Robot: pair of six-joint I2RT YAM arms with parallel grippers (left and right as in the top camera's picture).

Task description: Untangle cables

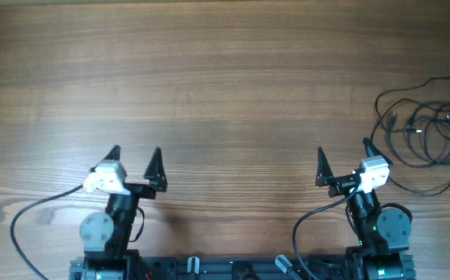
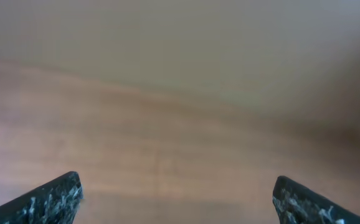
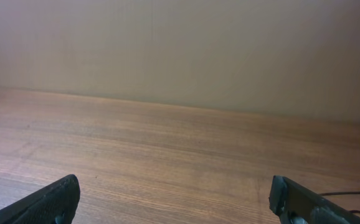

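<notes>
The cables [image 1: 427,128] are thin black cords lying in a tangled bunch of loops at the far right edge of the wooden table. A short piece of cable [image 3: 354,194] shows at the lower right of the right wrist view. My right gripper [image 1: 345,159] is open and empty, to the left of the tangle and nearer the front. My left gripper [image 1: 135,160] is open and empty at the front left, far from the cables. In the left wrist view my left gripper [image 2: 177,193] has only bare, blurred wood between its fingers. My right gripper [image 3: 174,193] also frames bare wood.
The wooden table [image 1: 209,78] fills the overhead view. The arm bases and their thicker black wires [image 1: 30,214] sit along the front edge. A plain wall [image 3: 180,43] stands behind the table's far edge.
</notes>
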